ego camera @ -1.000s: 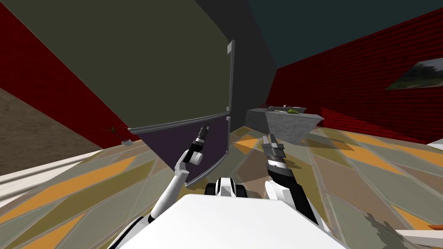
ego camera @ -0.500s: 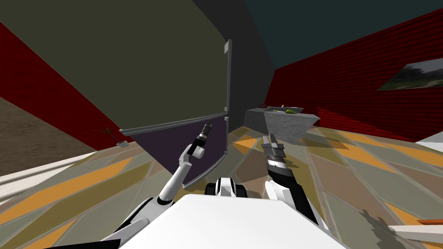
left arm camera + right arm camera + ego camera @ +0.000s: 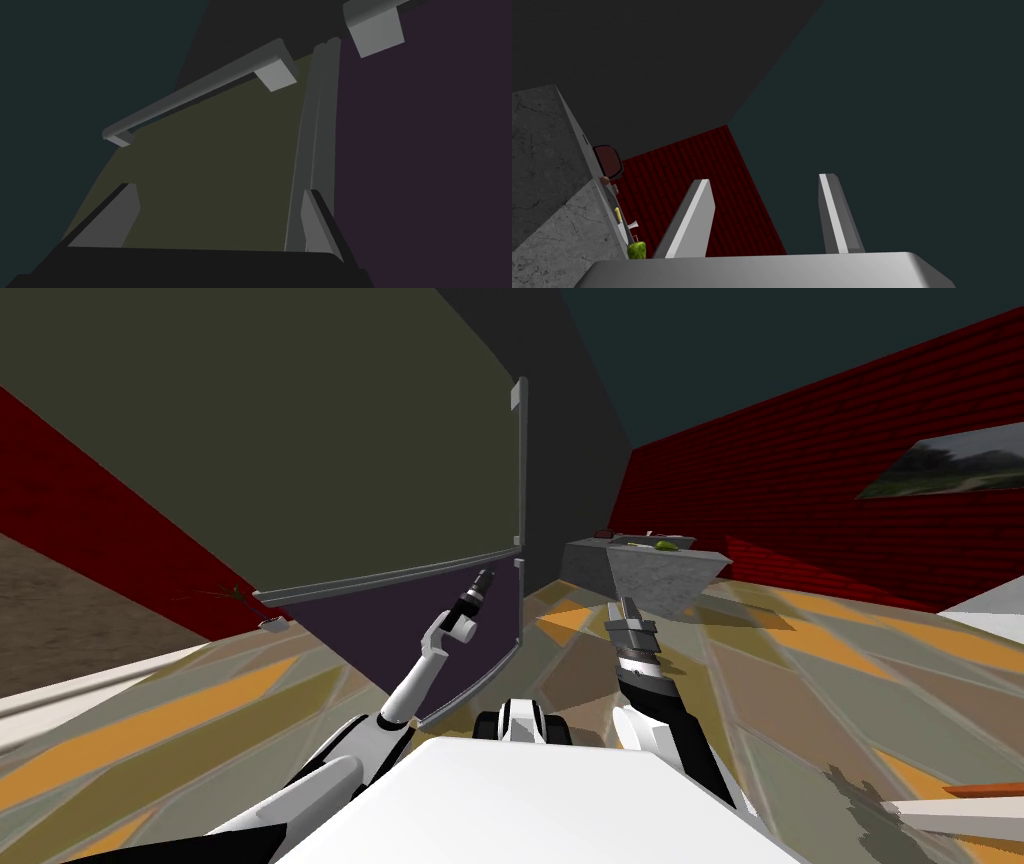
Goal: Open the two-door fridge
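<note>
**Step in hand.** I judge this to be the approach: no door of the fridge (image 3: 300, 438) is open yet, and nothing is grasped.

**End effector.** The left gripper (image 3: 481, 583) is released. In the left wrist view its fingers (image 3: 125, 215) stand wide apart with only door surface between them. The right gripper (image 3: 622, 610) is also released and holds nothing. It hangs clear of the fridge and points toward the counter (image 3: 650, 578).

**Position of the task's thing.**
- The fridge stands ahead of me to the left, with an olive upper door (image 3: 250, 408) above a dark purple lower door (image 3: 400, 628). A grey seam (image 3: 390, 578) runs between them.
- Each door carries a grey bar along its right edge: the upper handle (image 3: 520, 468) and the lower handle (image 3: 521, 608).
- The left gripper hovers in front of the lower door's top right corner, just under the seam and near both handles, touching neither.
- In the left wrist view the gripper looks along the upper door. The upper handle lies ahead of the fingertips and apart from them, not yet between them.

**Next move.** Advance the left gripper until the chosen bar sits between the fingers, then clench on it. Square the fingers across the bar first, since a slanted grip may slip. Then pull along the door's arc, swinging the handle-side edge outward.
</note>
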Tool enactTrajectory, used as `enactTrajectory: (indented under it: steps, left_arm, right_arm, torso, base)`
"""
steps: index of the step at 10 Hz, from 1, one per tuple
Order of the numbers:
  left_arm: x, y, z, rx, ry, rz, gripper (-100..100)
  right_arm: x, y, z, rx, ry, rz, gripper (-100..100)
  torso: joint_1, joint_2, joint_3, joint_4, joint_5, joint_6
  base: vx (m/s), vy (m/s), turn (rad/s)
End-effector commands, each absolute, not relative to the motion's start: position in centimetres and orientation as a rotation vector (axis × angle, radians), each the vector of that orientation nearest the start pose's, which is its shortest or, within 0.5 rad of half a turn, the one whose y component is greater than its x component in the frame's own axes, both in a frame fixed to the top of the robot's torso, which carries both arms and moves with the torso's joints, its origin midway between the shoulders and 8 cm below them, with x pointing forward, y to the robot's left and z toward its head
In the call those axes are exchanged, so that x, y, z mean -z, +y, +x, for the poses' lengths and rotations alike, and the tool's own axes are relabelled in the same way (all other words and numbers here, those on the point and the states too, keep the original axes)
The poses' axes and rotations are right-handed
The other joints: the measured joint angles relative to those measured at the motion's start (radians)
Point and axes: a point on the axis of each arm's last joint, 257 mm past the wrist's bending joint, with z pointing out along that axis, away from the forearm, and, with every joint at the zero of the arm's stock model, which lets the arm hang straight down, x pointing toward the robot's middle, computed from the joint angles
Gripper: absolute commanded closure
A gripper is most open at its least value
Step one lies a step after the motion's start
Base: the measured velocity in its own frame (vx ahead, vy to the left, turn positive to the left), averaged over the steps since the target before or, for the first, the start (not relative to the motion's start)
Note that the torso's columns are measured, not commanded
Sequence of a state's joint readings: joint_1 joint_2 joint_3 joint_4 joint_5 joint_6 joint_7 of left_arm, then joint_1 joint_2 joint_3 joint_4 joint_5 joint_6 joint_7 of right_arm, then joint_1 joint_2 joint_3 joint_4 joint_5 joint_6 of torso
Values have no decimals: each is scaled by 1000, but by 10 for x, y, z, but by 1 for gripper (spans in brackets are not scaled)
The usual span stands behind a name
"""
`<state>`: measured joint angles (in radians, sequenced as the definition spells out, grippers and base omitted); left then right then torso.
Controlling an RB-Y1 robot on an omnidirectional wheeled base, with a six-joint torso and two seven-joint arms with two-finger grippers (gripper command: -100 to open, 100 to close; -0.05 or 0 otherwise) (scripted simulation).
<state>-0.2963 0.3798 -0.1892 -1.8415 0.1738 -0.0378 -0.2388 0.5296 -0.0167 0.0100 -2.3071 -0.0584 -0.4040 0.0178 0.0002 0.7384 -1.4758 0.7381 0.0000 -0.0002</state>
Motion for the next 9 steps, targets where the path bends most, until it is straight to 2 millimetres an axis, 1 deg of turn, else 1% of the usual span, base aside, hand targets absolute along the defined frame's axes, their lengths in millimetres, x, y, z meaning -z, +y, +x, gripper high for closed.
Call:
enactTrajectory:
  steps: [1, 2, 3, 4, 5, 6, 7, 8, 9]
  left_arm:
    - [-53, 127, 562, 1268, 1162, -330, -100]
    - [-49, 125, 574, 1239, 1207, -329, -100]
    - [-57, 122, 574, 1245, 1195, -316, -100]
    - [-51, 122, 587, 1211, 1241, -318, -100]
    - [-62, 118, 587, 1218, 1227, -303, -100]
    - [-56, 119, 599, 1181, 1271, -306, -100]
    - [-67, 115, 599, 1187, 1258, -291, -100]
    - [-62, 118, 612, 1148, 1300, -295, -100]
    - [-72, 114, 611, 1154, 1287, -281, -100]
  right_arm:
    - [-8, -286, 352, -1302, 661, 754, 0]
    - [-8, -286, 352, -1302, 661, 754, 0]
    - [-8, -286, 352, -1302, 661, 754, 0]
    - [-8, -286, 352, -1302, 661, 754, 0]
    - [-8, -286, 352, -1302, 661, 754, 0]
    - [-8, -286, 352, -1302, 661, 754, 0]
    - [-8, -286, 352, -1302, 661, 754, 0]
    - [-8, -286, 352, -1302, 661, 754, 0]
    - [-8, -286, 352, -1302, 661, 754, 0]
  torso:
    - [0, -1, 0, 0, 0, 0]
    - [0, 0, 0, 0, 0, 0]
    - [-1, -1, 0, 0, 0, 0]
    - [0, 0, 0, 0, 0, 0]
    - [0, 0, 0, 0, 0, 0]
    - [0, 0, 0, 0, 0, 0]
    - [0, -1, 0, 0, 0, 0]
    - [0, 0, 0, 0, 0, 0]
    - [0, 0, 0, 0, 0, 0]
  base:
    - [18, -37, -22]
    - [21, -50, -39]
    - [17, -43, -19]
    - [16, -46, -41]
    - [16, -39, -19]
    - [23, -44, -35]
    - [19, -36, -19]
    - [17, -41, -33]
    - [19, -35, -20]
